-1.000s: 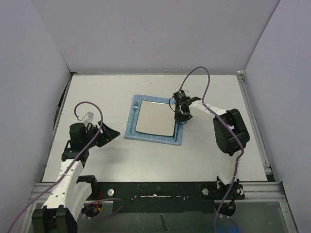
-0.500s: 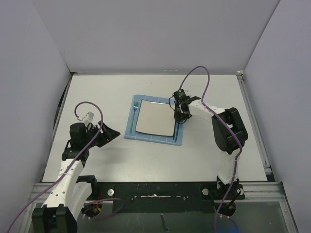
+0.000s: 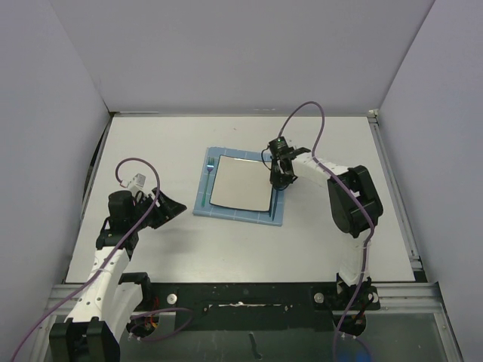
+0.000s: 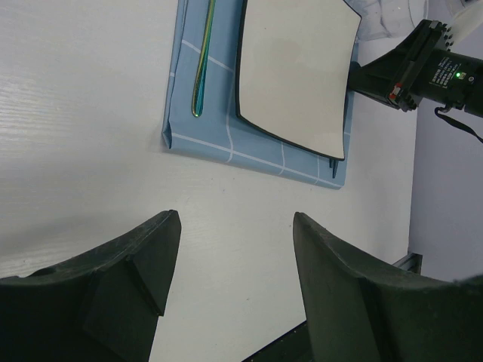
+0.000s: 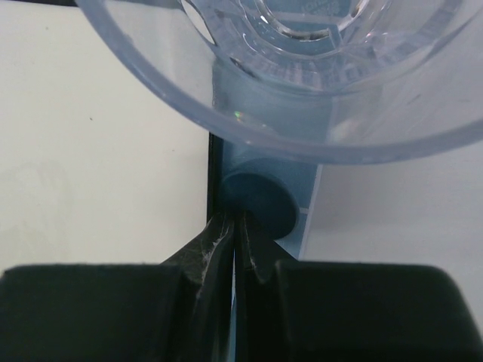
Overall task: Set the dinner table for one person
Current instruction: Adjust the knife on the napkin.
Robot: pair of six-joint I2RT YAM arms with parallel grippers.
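Note:
The white dinner table [image 3: 151,151] carries a blue grid placemat [image 3: 202,204] with a square white dark-rimmed plate [image 3: 240,185] on it. An iridescent fork [image 3: 209,177] lies left of the plate. A blue-handled utensil [image 5: 256,202] lies on the mat along the plate's right edge. My right gripper [image 3: 279,182] is shut on that handle, just below its rounded end. A clear glass [image 5: 302,68] stands just beyond. My left gripper [image 4: 235,219] hangs open over bare table, near left of the mat [image 4: 226,143].
Grey walls close in the table on three sides. A metal rail [image 3: 392,188] runs along the right edge. The arm bases and a dark frame [image 3: 241,302] sit at the near edge. In the left wrist view the right gripper's body [image 4: 407,68] shows beside the plate [image 4: 294,68].
The right arm has shifted slightly leftward, its gripper staying shut at the plate's right edge. The left arm has not moved.

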